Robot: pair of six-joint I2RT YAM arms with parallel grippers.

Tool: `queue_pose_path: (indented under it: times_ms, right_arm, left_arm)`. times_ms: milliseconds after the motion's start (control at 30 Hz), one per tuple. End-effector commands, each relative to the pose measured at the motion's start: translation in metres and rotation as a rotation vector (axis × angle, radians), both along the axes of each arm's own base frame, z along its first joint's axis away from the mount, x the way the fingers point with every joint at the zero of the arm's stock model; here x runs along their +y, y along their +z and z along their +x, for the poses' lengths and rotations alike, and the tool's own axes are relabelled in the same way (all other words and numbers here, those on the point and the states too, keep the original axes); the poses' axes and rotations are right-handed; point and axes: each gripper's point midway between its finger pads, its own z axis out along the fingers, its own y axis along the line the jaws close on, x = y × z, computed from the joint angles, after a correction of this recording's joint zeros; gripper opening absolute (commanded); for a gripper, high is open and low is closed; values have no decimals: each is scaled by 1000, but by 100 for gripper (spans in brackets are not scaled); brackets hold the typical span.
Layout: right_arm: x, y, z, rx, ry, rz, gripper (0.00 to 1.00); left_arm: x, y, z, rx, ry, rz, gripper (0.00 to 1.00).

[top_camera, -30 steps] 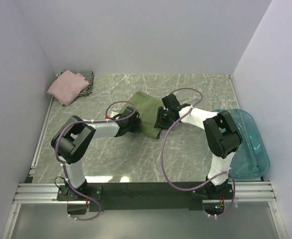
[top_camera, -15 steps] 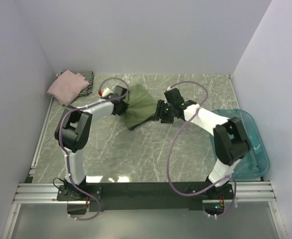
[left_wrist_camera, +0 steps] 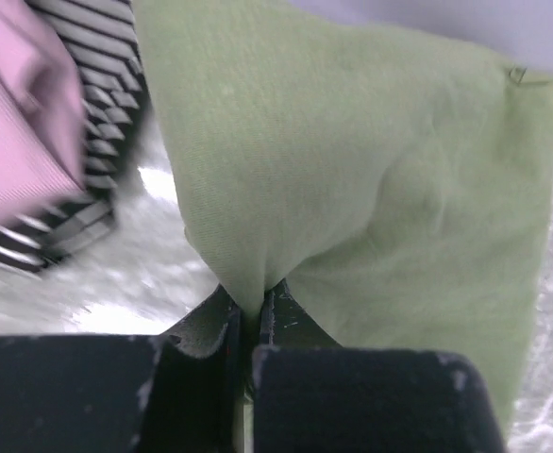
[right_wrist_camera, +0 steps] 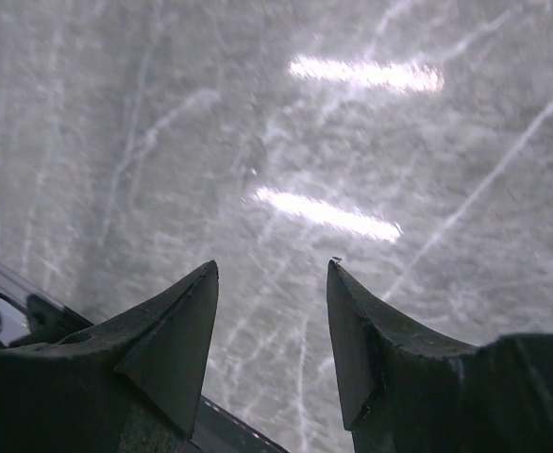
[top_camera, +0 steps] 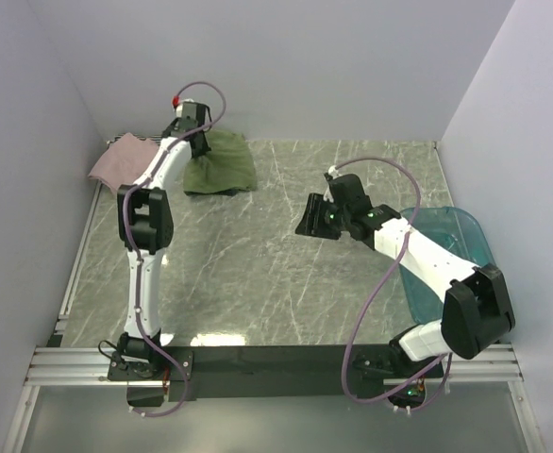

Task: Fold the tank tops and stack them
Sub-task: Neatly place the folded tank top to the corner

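At the far left corner of your surface (top_camera: 258, 283), the pink tank top (top_camera: 118, 163) lies on the striped tank top (left_wrist_camera: 102, 104). Just beside that pile, your left hand (left_wrist_camera: 258, 316) is clamped on a fold of the olive-green tank top (top_camera: 222, 162), which lies by the back wall. Your right hand (right_wrist_camera: 271, 330) hovers over bare marble mid-surface, fingers partly open and holding nothing, near the teal tub (top_camera: 470, 247).

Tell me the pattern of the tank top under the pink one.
Black-and-white stripes; the striped tank top shows best in the left wrist view.
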Motion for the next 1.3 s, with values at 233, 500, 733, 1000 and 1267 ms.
queue_pose_path:
  times_ms: [233, 500, 733, 1000, 1267]
  right_arm:
    - [-6, -10, -21, 8, 65, -30, 57]
    - [-8, -22, -24, 27, 63, -42, 57]
    - [-8, -20, -22, 22, 68, -48, 57]
    - [-8, -26, -23, 33, 74, -52, 57]
    - [-8, -29, -22, 37, 72, -59, 57]
  left_arm:
    - [57, 73, 13, -82, -87, 62, 0]
    - [73, 110, 15, -151, -109, 60, 0]
    - [95, 133, 14, -199, -96, 34, 0]
    - [116, 154, 13, -250, -87, -15, 0]
    - [132, 171, 10, -292, -79, -33, 0]
